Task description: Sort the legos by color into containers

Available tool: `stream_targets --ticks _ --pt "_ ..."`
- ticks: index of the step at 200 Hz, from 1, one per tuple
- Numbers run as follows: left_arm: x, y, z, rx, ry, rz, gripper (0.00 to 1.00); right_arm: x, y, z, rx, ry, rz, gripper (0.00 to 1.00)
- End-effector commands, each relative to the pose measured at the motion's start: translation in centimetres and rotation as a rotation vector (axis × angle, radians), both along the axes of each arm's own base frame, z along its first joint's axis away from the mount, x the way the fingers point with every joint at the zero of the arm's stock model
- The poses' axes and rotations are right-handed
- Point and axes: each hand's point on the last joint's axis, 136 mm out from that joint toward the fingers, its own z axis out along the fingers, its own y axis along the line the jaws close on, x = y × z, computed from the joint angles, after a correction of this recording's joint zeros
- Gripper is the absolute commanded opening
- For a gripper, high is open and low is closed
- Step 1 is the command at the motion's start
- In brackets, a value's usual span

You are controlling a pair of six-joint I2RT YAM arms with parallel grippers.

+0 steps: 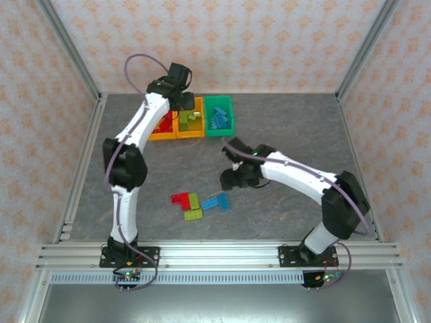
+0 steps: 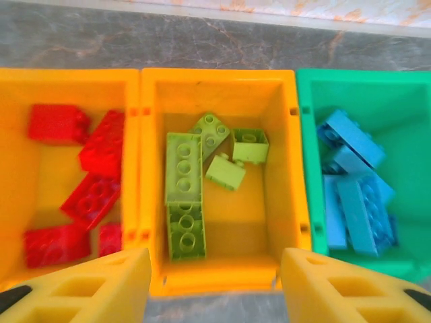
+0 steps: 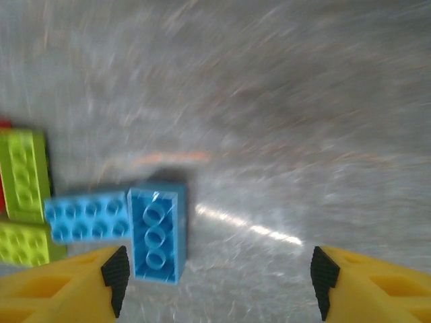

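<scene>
Three bins stand in a row at the back. The left orange bin holds red legos. Lime legos lie in the middle orange bin, and light blue legos in the green bin. My left gripper hangs open and empty over the middle bin's near wall. On the table lie two red bricks, two lime bricks and two blue bricks. My right gripper is open above the table, just right of an upside-down blue brick.
The loose bricks form one small cluster at the front centre of the grey table. Aluminium frame posts and patterned walls enclose the table. The right wrist view is motion-blurred.
</scene>
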Motion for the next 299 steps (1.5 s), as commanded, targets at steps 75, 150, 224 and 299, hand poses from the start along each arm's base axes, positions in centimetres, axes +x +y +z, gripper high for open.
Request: stream_targets --ticks 75,150,224,299 --pt "-11.6 2.7 5.0 0.09 -0.11 -0.143 0.73 -4.2 2.0 -4.8 -0.145 0.104 0.323 0.8" --pt "-18.4 2.5 4.9 0.138 -0.094 -0.386 0.77 -3.0 3.2 -6.7 -0.146 0.078 0.234 0.46" --pt "-29.4 -1.4 2.3 -0.012 -0.071 -0.845 0.8 0.6 1.0 -2.9 -0.111 -0.05 0.036 0.21" --pt "-28.0 -4.3 3.1 -0.194 -0.154 -0.774 0.87 19.6 1.4 6.1 0.01 -0.358 -0.258 0.22"
